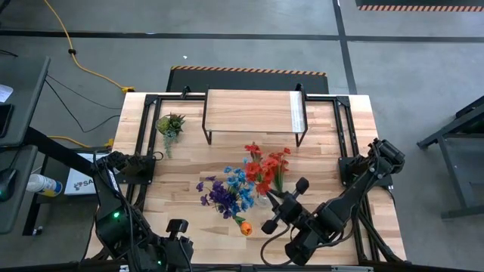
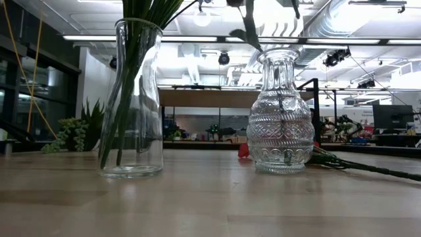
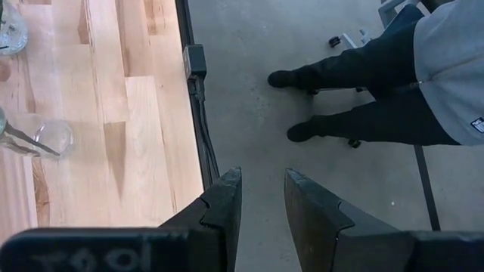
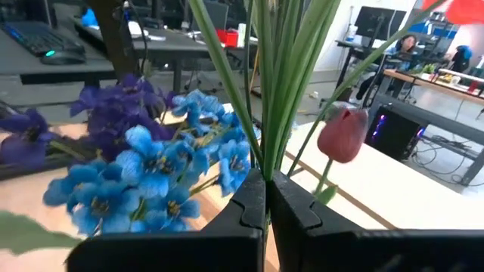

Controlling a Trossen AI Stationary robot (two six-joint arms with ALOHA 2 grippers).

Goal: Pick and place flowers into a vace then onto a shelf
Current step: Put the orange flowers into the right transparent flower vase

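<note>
**What I cannot make out**

In the low view, the clear vase's (image 2: 131, 99) stems are cut off at twelve o'clock, blooms unseen. The patterned vase (image 2: 280, 112) hides part of the red flower (image 2: 245, 151) behind it. My left gripper (image 1: 178, 227) sits half off the table edge, partly cropped.

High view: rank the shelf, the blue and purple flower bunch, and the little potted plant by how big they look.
1. shelf
2. blue and purple flower bunch
3. potted plant
</note>
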